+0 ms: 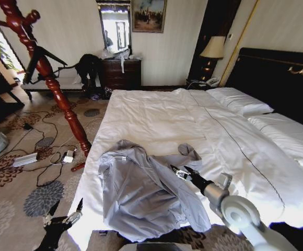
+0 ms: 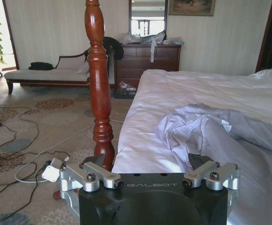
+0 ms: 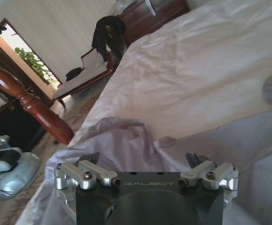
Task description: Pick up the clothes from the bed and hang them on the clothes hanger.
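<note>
- left gripper (image 1: 62, 217), jaws apart, hangs low at 7 o'clock beside the bed (image 1: 156, 112).
- right gripper (image 1: 178, 173), jaws apart, hovers over the shirt (image 1: 141, 191) at 5 o'clock.
- shirt: grey-lavender, crumpled, spread on the bed's near edge.

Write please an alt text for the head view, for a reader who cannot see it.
A light grey-lavender shirt lies crumpled on the near corner of a wide white bed, and the right hand is open just above its edge. The left hand hangs low beside the bed, over patterned carpet.
</note>
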You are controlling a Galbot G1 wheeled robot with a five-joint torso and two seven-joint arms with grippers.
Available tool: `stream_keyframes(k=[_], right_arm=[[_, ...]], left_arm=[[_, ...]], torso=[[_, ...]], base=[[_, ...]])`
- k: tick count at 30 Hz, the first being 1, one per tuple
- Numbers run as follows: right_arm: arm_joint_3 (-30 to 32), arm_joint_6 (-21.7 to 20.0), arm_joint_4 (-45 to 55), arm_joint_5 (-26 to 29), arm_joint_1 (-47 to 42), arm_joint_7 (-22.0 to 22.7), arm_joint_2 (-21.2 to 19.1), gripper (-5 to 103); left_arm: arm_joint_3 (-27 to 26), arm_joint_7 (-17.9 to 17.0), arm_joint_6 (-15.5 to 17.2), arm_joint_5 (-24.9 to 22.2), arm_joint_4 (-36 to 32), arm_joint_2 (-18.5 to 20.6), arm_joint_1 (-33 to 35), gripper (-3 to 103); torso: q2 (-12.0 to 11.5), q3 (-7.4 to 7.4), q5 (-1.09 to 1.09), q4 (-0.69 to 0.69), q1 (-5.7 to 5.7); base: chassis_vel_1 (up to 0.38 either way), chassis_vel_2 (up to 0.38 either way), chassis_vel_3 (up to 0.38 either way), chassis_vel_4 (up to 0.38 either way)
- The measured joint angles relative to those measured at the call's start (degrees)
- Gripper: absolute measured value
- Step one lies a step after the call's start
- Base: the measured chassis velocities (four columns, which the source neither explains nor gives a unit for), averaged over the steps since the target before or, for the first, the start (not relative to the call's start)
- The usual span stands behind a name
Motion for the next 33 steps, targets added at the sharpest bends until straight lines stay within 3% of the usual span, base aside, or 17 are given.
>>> stream_keyframes(k=[3,18,33], right_arm=[[-5.3,-1.3,-3.2,2.1,3.9,0.6,1.7,100],[-17.3,-3.8,-15.7,5.7,17.8,2.7,8.0,100],[-20.8,-3.6,-26.7,4.9,23.2,2.2,11.6,100]], left_arm=[[0.7,0.2,0.0,0.8,-0.7,-1.9,0.1,100],[1.0,0.3,0.0,2.6,-1.6,-4.0,0.8,100],[0.9,0.3,-0.6,3.0,-0.8,-4.6,1.3,100]], torso=[[0.0,0.00,0.01,0.00,0.00],[0.0,0.00,-0.01,0.00,0.00],[0.0,0.00,0.00,0.00,0.00]], base=[[0.000,0.000,0.000,0.000],[0.000,0.000,0.000,0.000],[0.000,0.000,0.000,0.000]])
